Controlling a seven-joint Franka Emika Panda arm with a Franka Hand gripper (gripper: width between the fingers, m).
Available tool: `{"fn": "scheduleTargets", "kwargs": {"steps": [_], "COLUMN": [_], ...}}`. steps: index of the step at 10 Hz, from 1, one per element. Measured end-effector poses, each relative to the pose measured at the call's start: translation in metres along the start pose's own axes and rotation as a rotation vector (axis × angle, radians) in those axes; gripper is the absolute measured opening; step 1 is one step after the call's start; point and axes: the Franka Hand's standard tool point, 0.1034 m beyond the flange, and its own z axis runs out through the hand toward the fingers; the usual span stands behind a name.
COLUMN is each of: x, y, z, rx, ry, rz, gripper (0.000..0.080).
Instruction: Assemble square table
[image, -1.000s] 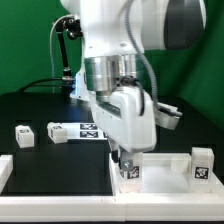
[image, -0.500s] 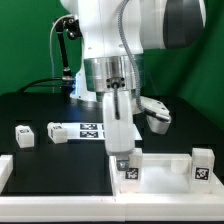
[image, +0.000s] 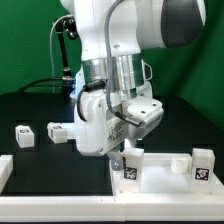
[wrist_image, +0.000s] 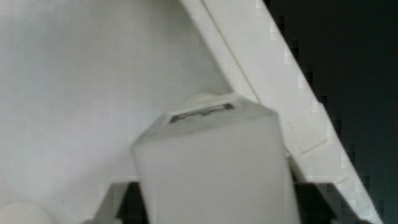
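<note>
Exterior view frontal, level; wrist view close on square table (wrist_image: 80, 95).

No letters, brands or numbers can be read anywhere. The clearest signs are black-white tag patterns on the four leg blocks and the white plate behind them.

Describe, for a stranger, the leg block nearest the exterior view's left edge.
On the black table, at the exterior view's left of the robot arm, lie two white blocks. The leg block lies farther from the arm than its neighbour.
</note>
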Motion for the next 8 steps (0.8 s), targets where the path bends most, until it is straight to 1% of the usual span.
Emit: {"fn": "scheduleTargets", "kwargs": {"steps": [1, 2, 3, 4, 5, 6, 7, 8], "x": [0.000, 0.000, -0.004, -0.017, -0.028, -0.041, -0.051, -0.053], "y": [0.000, 0.001, 0.002, 0.007, 0.014, 0.022, 0.026, 0.027], "z": [0.001, 0.001, -0.001, -0.009, -0.022, -0.036, -0.044, -0.043], "rx": [-0.001, -0.001, 0.000, 0.005, 0.006, -0.007, -0.024, -0.037], "ry": [0.000, 0.001, -0.003, -0.014, -0.028, -0.045, -0.057, -0.057], "rz": [0.000, 0.000, -0.005, -0.023, -0.038, -0.052, -0.064, -0.066], "gripper": [0.0317, 0.0489, 0.0614, 0.0614, 0.0638, 0.0648, 0.0648, 0.0648]}}
